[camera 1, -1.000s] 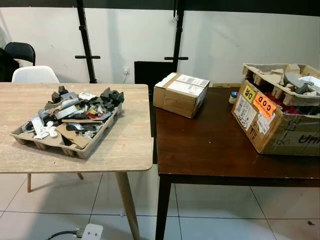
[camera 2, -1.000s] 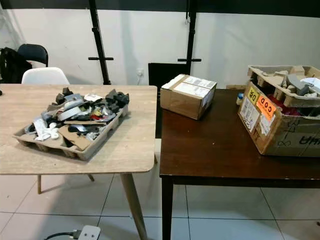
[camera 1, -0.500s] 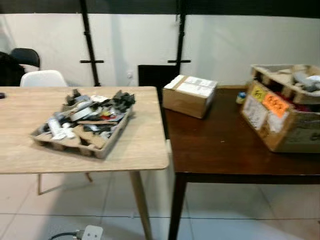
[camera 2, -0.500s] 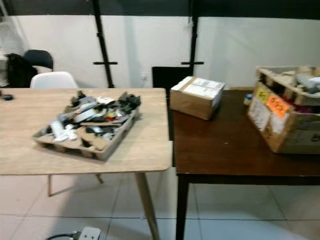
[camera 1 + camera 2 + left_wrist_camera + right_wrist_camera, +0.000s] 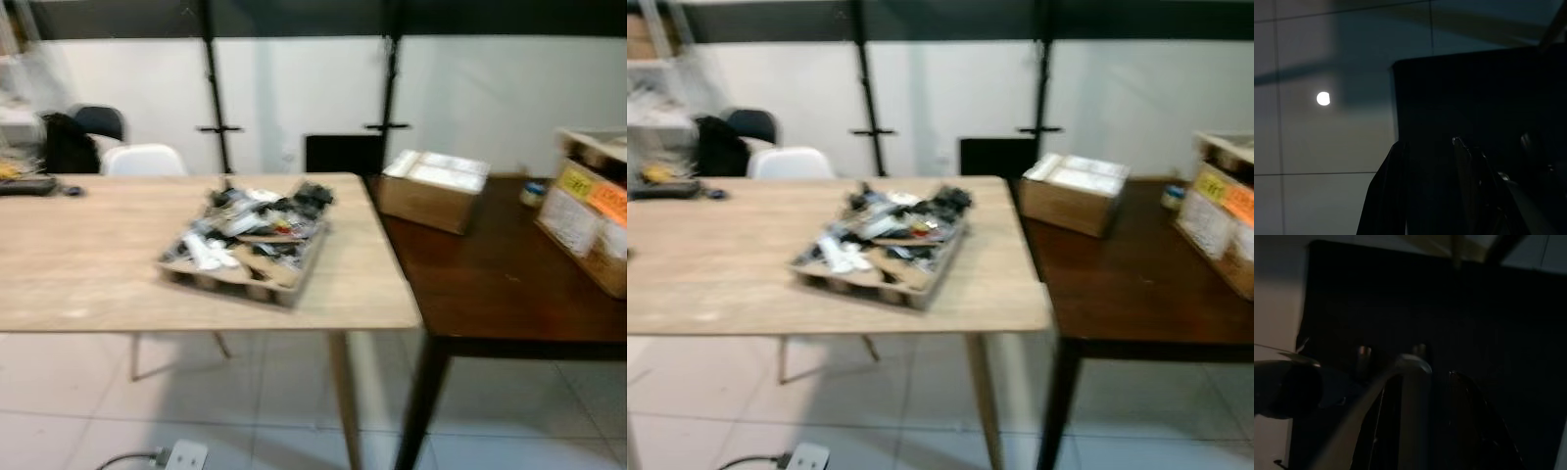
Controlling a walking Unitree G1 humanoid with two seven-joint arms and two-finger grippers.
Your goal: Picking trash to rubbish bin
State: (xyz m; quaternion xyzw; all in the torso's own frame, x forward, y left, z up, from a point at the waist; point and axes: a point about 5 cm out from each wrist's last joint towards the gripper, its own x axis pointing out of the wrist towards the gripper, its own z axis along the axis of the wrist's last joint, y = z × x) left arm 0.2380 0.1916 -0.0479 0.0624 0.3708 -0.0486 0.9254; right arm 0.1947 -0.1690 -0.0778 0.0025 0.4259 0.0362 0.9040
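Trash-filled pulp tray point(image 5: 245, 253) at 12 o'clock on pale tabletop point(image 5: 98, 284) | scraps look light, loose; pinch single pieces | left tool point(image 5: 1430, 161) slightly parted, empty | right tool point(image 5: 1425, 396): cannot tell

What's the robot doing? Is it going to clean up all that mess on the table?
Nothing is being handled yet. The robot faces a light wooden table where a cardboard tray sits piled with scraps of trash. Beside it, on a dark table, sit a closed cardboard box and, at the right edge, a bigger box. The left gripper and right gripper hang low in shadow, not near the tray. The picture is blurry.
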